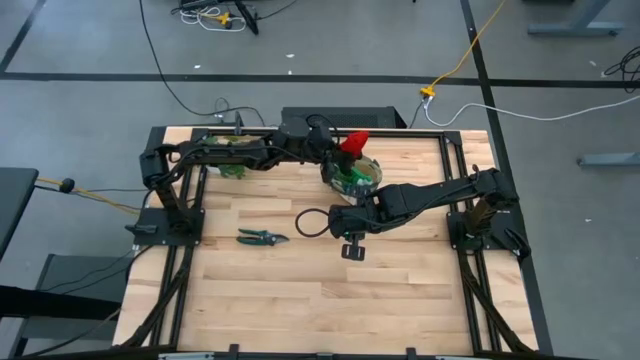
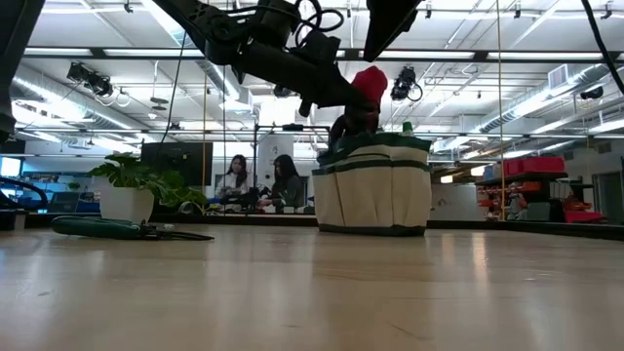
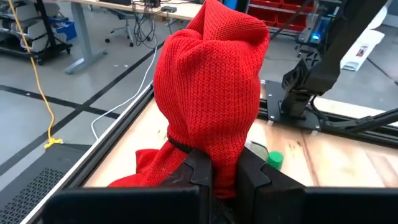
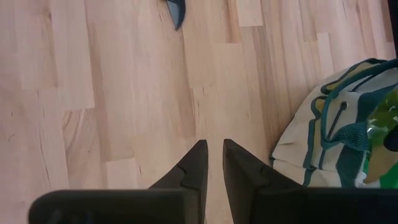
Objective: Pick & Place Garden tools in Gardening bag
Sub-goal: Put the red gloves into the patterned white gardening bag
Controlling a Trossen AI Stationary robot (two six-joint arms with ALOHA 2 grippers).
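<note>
My left gripper (image 1: 338,150) reaches across the table's far side and is shut on the red gloves (image 1: 353,141), which are above the gardening bag (image 1: 356,176). In the low view the gloves (image 2: 369,88) show over the bag's rim (image 2: 375,146). A green spray bottle (image 1: 362,178) lies inside the bag, and its cap shows in the left wrist view (image 3: 275,160). The pruning shears (image 1: 262,237) lie flat on the table to the bag's near left. My right gripper (image 4: 212,146) is shut and empty, well above the table on the bag's near side. The rake is not in view. My left gripper pinches the bunched lower part of the red gloves (image 3: 214,163) between its two fingers (image 3: 198,168). The fingers come from the table's left, slanting a little down. The rest of the gloves stands up past the fingertips, clear of the table and over the bag's opening.
A leafy green plant in a white pot stands under the left arm at the far left. Dark rails (image 1: 470,150) frame the table. A cable loop (image 1: 310,222) hangs beside the right gripper. Bare wood lies toward the table's near edge (image 1: 330,310). People sit in the room behind (image 2: 258,180).
</note>
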